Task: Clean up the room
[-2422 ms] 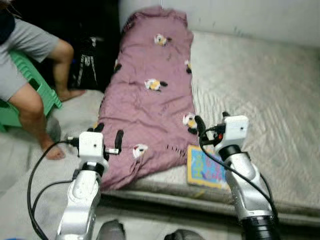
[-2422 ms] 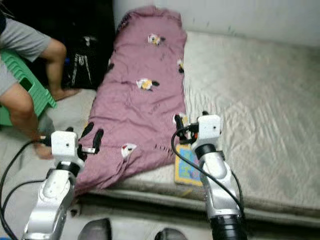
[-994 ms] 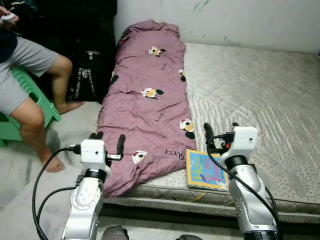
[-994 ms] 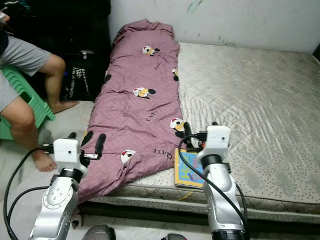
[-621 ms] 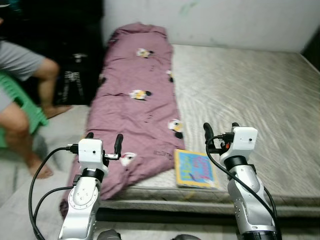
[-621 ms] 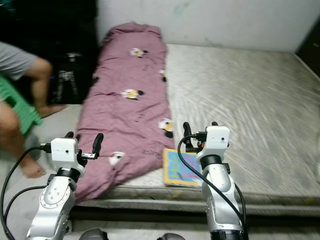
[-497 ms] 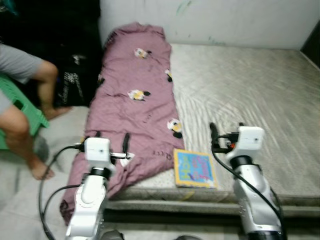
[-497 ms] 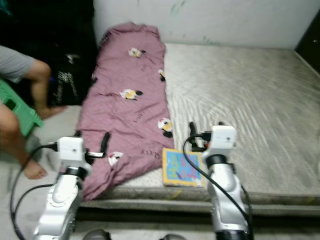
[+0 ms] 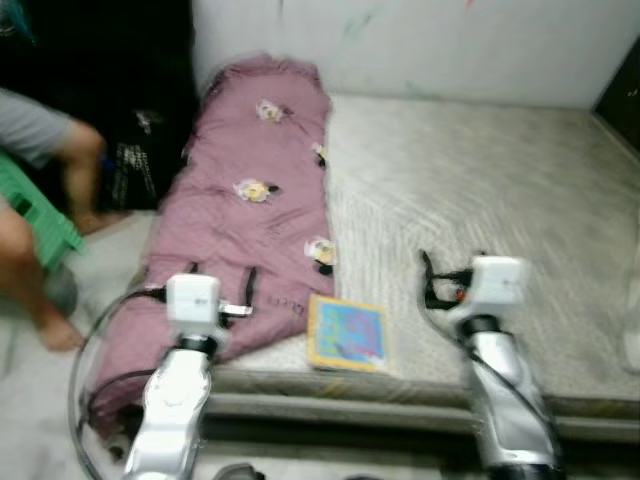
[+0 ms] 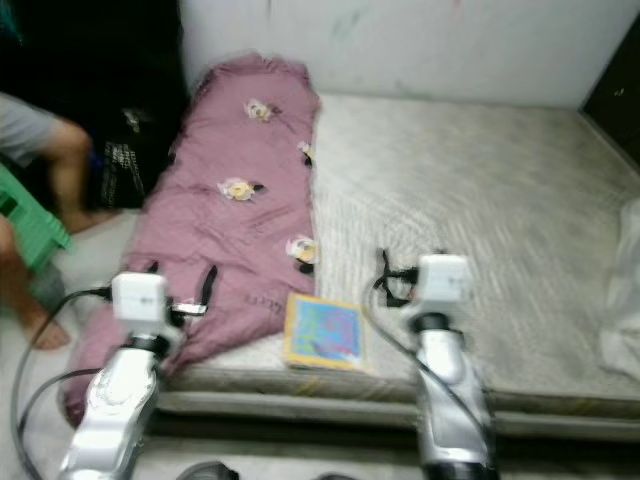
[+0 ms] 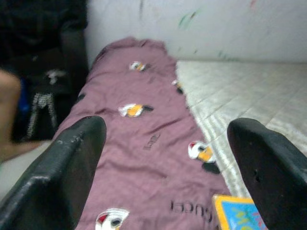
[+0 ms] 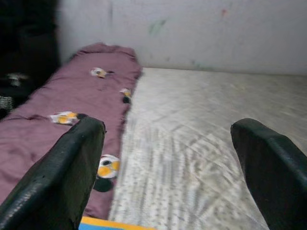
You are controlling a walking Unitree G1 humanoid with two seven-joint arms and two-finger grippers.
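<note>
A purple blanket printed with cartoon figures lies along the left side of a grey mattress; its near end hangs over the mattress's front-left corner. A colourful picture book lies flat at the mattress's front edge, beside the blanket's near end. My left gripper is open and empty above the blanket's near end, left of the book. My right gripper is open and empty over bare mattress, right of the book. In the left wrist view the book's corner shows between the wide-apart fingers.
A person sits on a green stool on the floor at the left. A black bag stands by the blanket's far left side. A white cloth lies at the mattress's right edge. A wall runs behind the bed.
The camera has swung to the right, so the bed and book sit further left in the picture. The white cloth has come into view. Both grippers stay open and empty.
</note>
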